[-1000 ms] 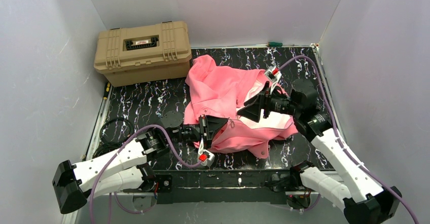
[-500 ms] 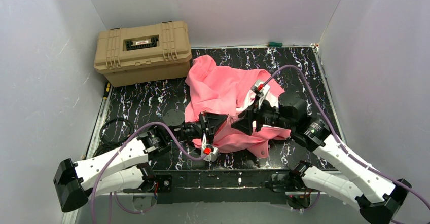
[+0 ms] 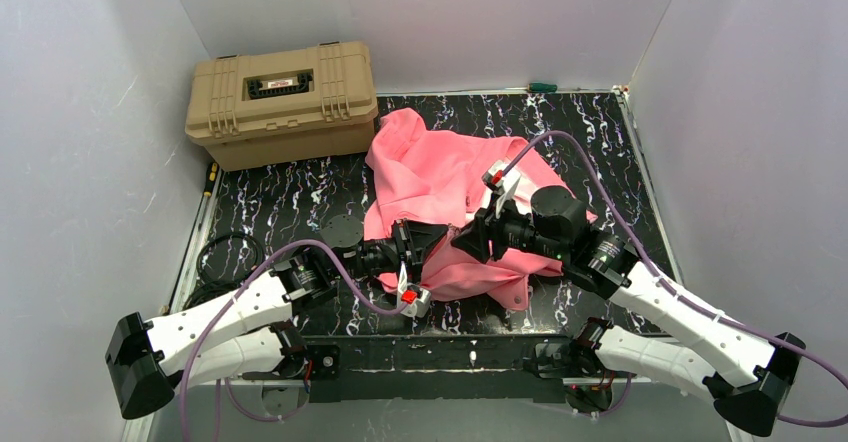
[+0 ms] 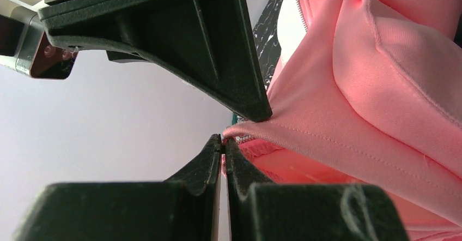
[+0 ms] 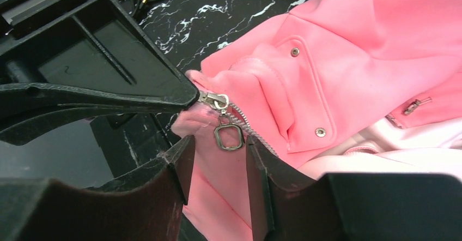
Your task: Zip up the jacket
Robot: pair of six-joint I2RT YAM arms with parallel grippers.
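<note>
At the zipper of the jacket (image 3: 440, 177)
My left gripper (image 4: 223, 143) pinches the jacket hem; my right gripper (image 5: 218, 164) is open, just beside the zipper pull (image 5: 228, 136).

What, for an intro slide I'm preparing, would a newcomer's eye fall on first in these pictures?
The crumpled salmon-pink jacket, mid-frame on the black marbled table. Over its middle the two arms meet: the left gripper pinches the hem by the zipper slider, while the right gripper stands open around the square zipper pull. A tan case sits at the far left corner.
</note>
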